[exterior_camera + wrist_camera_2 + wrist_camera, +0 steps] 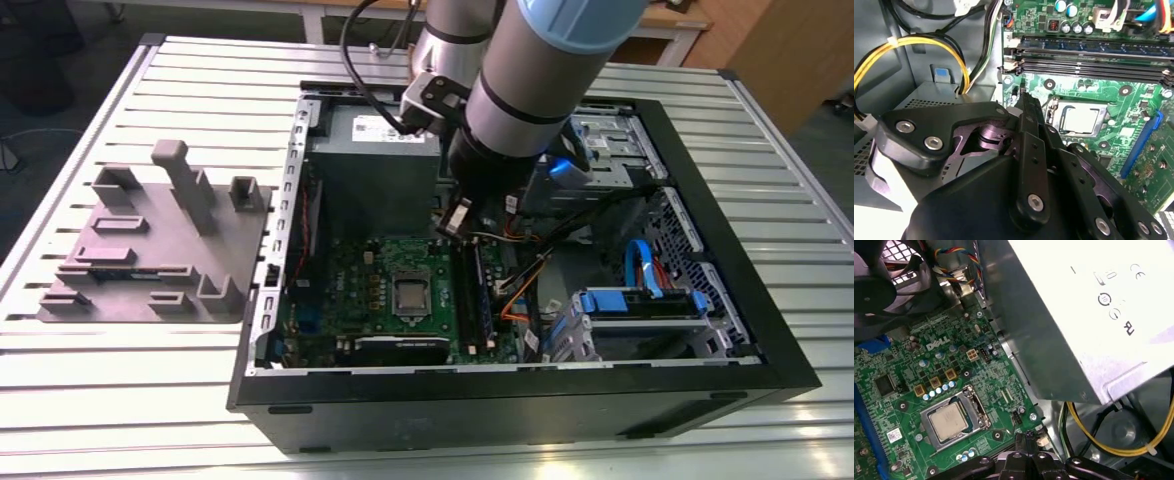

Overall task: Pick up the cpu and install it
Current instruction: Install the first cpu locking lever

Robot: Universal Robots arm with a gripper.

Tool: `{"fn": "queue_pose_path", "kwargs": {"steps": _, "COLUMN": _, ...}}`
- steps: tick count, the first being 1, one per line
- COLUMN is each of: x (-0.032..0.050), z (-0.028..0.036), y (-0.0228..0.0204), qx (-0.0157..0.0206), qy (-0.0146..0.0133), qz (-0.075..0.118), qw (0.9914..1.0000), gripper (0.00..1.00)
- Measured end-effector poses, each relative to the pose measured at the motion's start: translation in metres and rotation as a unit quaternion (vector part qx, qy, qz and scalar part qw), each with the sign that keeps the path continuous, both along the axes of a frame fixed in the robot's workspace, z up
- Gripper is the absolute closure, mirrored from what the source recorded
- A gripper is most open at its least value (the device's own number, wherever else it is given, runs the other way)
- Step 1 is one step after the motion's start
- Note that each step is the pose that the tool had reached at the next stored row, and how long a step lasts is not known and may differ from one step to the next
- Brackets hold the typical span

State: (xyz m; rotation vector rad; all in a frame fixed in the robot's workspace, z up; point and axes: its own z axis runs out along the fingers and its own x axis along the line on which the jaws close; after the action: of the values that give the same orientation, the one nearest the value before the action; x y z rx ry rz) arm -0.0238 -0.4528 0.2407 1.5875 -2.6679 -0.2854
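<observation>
We find the cpu (949, 421) lying flat in its socket (975, 410) on the motherboard (904, 365), apparently installed. The tool (1026, 100) hangs just beyond its far side, fingers pinched together and empty, with nothing to carry.

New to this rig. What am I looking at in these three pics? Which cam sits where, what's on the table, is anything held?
This is one robot arm working over an open computer case that stands on a slatted metal table. The exterior view looks on from off the arm. Both wrist views ride on the arm and look past its pincer at the green motherboard. A grey fixture block lies on the table at the exterior view's left. The cpu sits in its socket on the board. The pincer is shut and holds nothing.
</observation>
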Motion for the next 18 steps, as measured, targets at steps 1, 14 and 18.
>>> {"fn": "queue_pose_path", "kwargs": {"steps": 1, "x": -0.001, "z": -0.0005, "y": 0.0004, "qx": 0.0, "qy": -0.0006, "qz": 0.001, "qw": 1.0, "gripper": 0.9}}
{"fn": "queue_pose_path", "kwargs": {"steps": 14, "x": -0.0077, "z": -0.0023, "y": -0.0007, "qx": 0.0, "qy": -0.0151, "qz": 0.008, "qw": 0.99986, "gripper": 0.9}}
{"fn": "queue_pose_path", "kwargs": {"steps": 18, "x": -0.0079, "z": -0.0024, "y": -0.0031, "qx": 0.0002, "qy": -0.0151, "qz": 0.012, "qw": 0.99981, "gripper": 0.9}}
